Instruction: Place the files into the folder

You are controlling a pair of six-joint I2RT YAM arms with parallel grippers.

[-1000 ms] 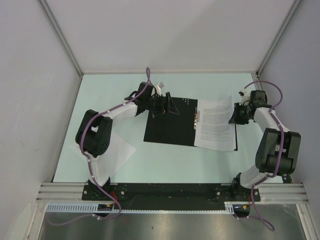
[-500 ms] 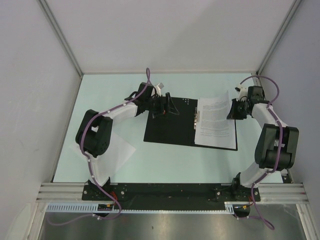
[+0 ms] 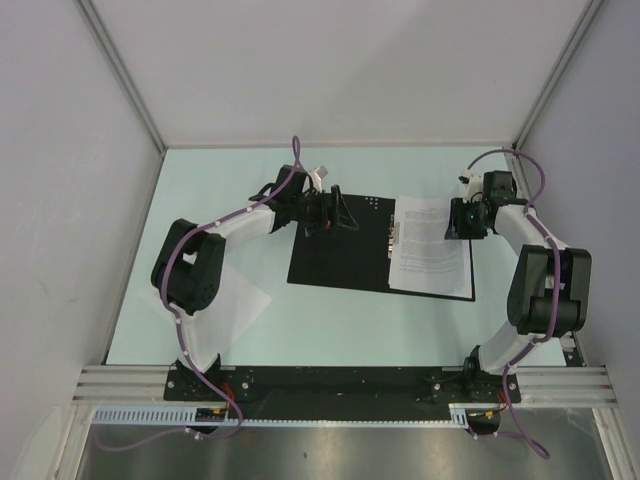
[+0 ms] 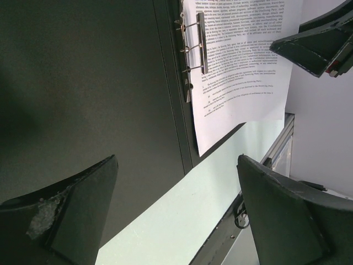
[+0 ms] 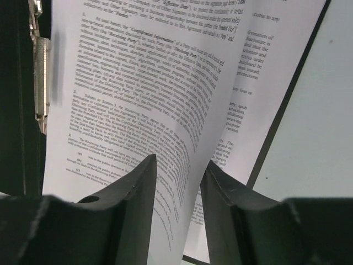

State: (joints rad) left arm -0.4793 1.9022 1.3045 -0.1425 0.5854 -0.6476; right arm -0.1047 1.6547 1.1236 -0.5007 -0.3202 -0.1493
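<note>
Files (image 3: 432, 250) are laid on the three-o'clock half of the folder (image 3: 335, 262). Jaws of the right gripper (image 5: 179, 165) are parted about a curled sheet edge; those of the left gripper (image 4: 176, 161) are spread wide.

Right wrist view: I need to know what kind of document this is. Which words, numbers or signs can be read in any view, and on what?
"Confidential Information": top printed sheet, first numbered paragraph.
"Disclosing Party": same sheet, same paragraph.
"Receiving Party": same sheet.
"Subject to Section 3": same sheet, second numbered paragraph.
Remaining small print, here and in the other views: too small or blurred to read.
</note>
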